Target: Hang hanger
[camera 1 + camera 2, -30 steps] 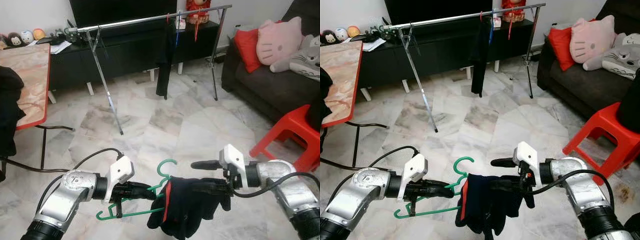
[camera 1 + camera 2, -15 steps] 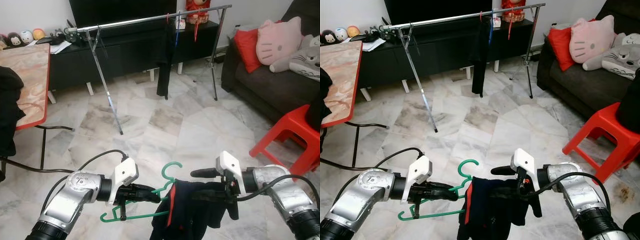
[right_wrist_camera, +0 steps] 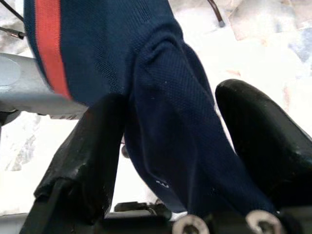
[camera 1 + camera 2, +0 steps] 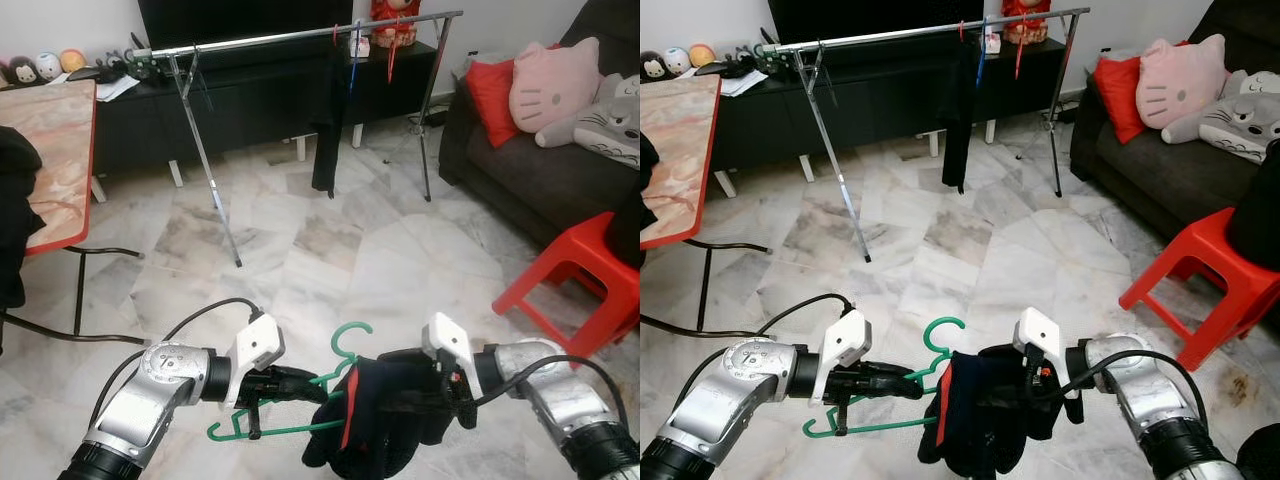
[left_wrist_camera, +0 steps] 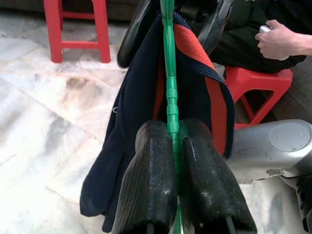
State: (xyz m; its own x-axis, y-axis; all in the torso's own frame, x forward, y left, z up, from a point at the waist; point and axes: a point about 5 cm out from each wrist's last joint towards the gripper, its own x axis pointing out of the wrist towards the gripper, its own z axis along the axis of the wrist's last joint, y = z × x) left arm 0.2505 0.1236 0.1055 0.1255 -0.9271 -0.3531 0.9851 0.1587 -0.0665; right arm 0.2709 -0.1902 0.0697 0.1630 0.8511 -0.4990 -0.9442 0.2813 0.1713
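A green plastic hanger [image 4: 349, 336] hangs low in front of me, a navy garment with a red stripe [image 4: 385, 425] draped over its right half. My left gripper [image 4: 303, 381] is shut on the hanger's bar; in the left wrist view its fingers [image 5: 151, 170] pinch the green bar [image 5: 170, 92]. My right gripper [image 3: 173, 97] reaches in from the right and is buried in the cloth, with a bunched fold of the garment [image 3: 165, 122] filling the space between its fingers. The silver clothes rail [image 4: 300, 38] stands far ahead across the floor.
A dark garment [image 4: 325, 120] and coloured hangers hang on the rail in front of a black TV cabinet. A red stool [image 4: 580, 270] and a dark sofa [image 4: 540, 170] with cushions are on the right, a red-edged table [image 4: 50, 150] on the left. A person's hand [image 5: 278, 41] shows behind.
My right gripper has moved down, and its upper finger has sunk into the cloth. The garment now bunches tighter on the hanger.
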